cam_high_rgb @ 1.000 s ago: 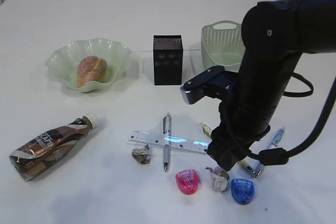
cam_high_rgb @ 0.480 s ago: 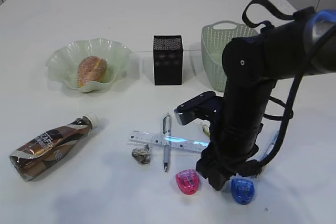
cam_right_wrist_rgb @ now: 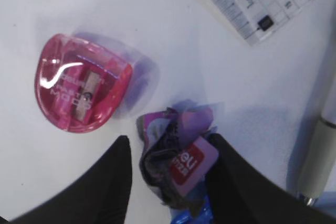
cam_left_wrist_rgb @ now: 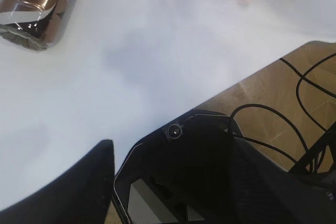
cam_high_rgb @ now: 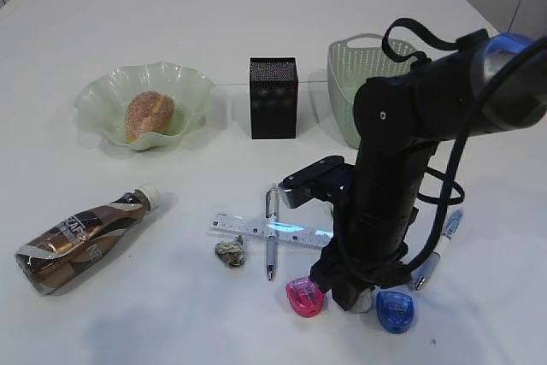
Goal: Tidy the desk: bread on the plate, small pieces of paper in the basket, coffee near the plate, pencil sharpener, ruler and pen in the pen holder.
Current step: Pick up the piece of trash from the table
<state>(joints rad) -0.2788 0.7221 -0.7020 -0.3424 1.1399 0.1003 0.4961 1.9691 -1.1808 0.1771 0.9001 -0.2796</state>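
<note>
Purple and red printed wrapper, crumpled into a small paper wad (cam_right_wrist_rgb: 176, 158), lies directly between the two dark fingers (cam_right_wrist_rgb: 102, 182) of the right gripper (cam_right_wrist_rgb: 168, 174), on the near right part of the desk (cam_high_rgb: 171, 314). The jaws stand partly open, one finger on each side of the wad, and the wrist view does not settle whether either pad touches it; nothing is lifted. The wad's longer run appears to lie along the gap rather than across it, so a straight closing of the jaws should catch its narrow width. The pink sharpener (cam_right_wrist_rgb: 79, 90) sits just to the wad's left and slightly farther, apart from it; the ruler (cam_right_wrist_rgb: 257, 3) lies beyond, and a pen barrel (cam_right_wrist_rgb: 325, 145) runs along the right side. In the exterior view the right arm stands over this spot and partly hides the wad, with the blue sharpener (cam_high_rgb: 395, 310) just to its right. The basket (cam_high_rgb: 363, 83) is at the far right, well apart, on this arm's own side. The left gripper (cam_left_wrist_rgb: 173, 182) hangs back off the near edge, jaws partly open and empty as far as can be seen. A second wad (cam_high_rgb: 229, 252) waits just nearer than the ruler's left end.
</note>
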